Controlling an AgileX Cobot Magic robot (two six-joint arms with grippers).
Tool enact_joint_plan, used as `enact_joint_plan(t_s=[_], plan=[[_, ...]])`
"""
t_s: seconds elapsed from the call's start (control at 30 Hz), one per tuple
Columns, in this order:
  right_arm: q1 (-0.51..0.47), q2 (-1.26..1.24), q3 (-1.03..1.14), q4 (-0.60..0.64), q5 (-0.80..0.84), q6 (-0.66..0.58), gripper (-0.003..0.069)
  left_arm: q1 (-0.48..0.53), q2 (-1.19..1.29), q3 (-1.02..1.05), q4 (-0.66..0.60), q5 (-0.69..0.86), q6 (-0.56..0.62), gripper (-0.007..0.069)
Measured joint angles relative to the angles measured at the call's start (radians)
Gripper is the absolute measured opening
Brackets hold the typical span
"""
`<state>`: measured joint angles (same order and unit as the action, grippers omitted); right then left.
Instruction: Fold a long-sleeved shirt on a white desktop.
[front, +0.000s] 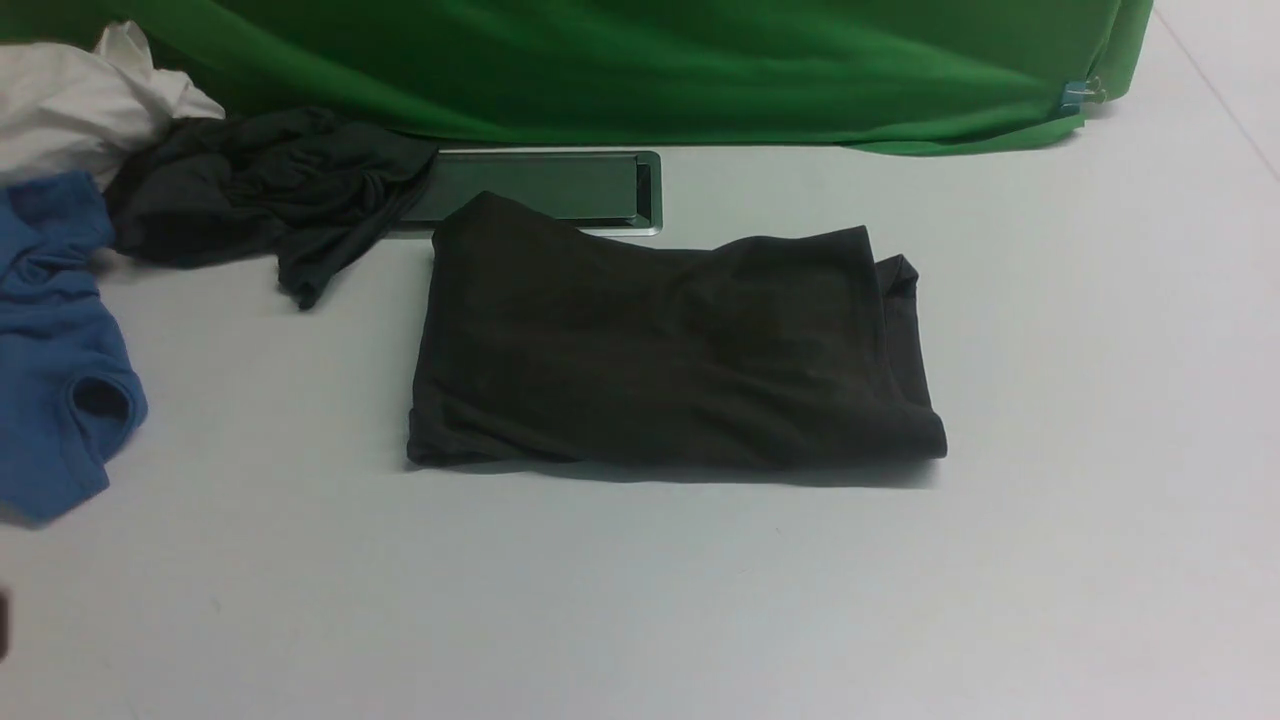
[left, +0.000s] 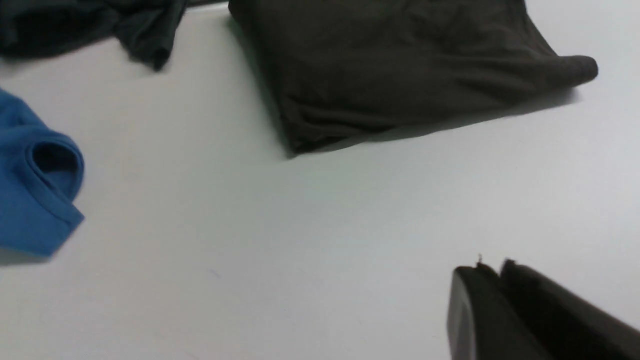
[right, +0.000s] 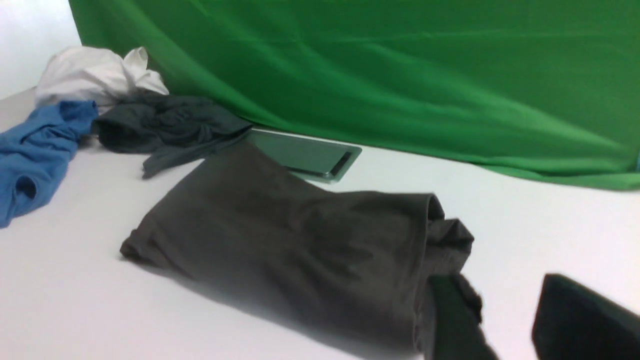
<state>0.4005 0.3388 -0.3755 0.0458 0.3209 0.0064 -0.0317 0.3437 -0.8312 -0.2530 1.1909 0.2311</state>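
The long-sleeved shirt (front: 660, 350) lies folded into a thick dark brown-black rectangle in the middle of the white desktop (front: 640, 600). Its far left corner overlaps the grey cable slot (front: 560, 185). The front view shows neither gripper clearly. In the left wrist view my left gripper (left: 492, 267) is shut with nothing in it, over bare desktop and well away from the shirt (left: 400, 70). In the right wrist view my right gripper (right: 500, 282) is open with only white desktop between its fingers, and one finger (right: 450, 320) stands just before a corner of the shirt (right: 290, 240).
A crumpled charcoal-grey garment (front: 260, 190), a blue garment (front: 50, 350) and a white cloth (front: 80, 95) are piled at the back left. A green cloth backdrop (front: 640, 70) runs along the far edge, with a small blue clip (front: 1073, 95) at its right end.
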Motion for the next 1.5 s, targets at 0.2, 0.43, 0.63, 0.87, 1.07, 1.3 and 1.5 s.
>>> enact_joint_plan(t_s=[0.2,0.43,0.63,0.87,1.07,1.3,1.5], plan=[[0.000,-0.040,0.033,0.002,0.000,0.009,0.0207,0.000,-0.150,0.039,0.044,-0.086,0.008,0.0016],[0.000,-0.040,0.035,0.004,-0.052,0.021,0.0028,0.000,-0.160,0.040,0.063,-0.117,0.011,0.0017],[0.000,-0.040,0.035,0.004,-0.059,0.036,0.0021,0.000,-0.160,0.040,0.067,-0.117,0.011,0.0017],[0.000,-0.040,0.035,0.004,-0.059,0.037,0.0031,0.000,-0.160,0.056,0.069,-0.127,0.012,0.0017],[0.000,-0.040,0.035,0.005,-0.059,0.037,0.0046,0.000,-0.199,0.225,0.170,-0.500,0.193,0.0017],[0.000,-0.040,0.035,0.005,-0.059,0.038,0.0064,0.002,-0.334,0.577,0.100,-1.059,0.251,0.0017],[0.000,-0.040,0.035,0.005,-0.059,0.038,0.0085,0.045,-0.345,0.825,0.103,-1.021,0.095,0.0017]])
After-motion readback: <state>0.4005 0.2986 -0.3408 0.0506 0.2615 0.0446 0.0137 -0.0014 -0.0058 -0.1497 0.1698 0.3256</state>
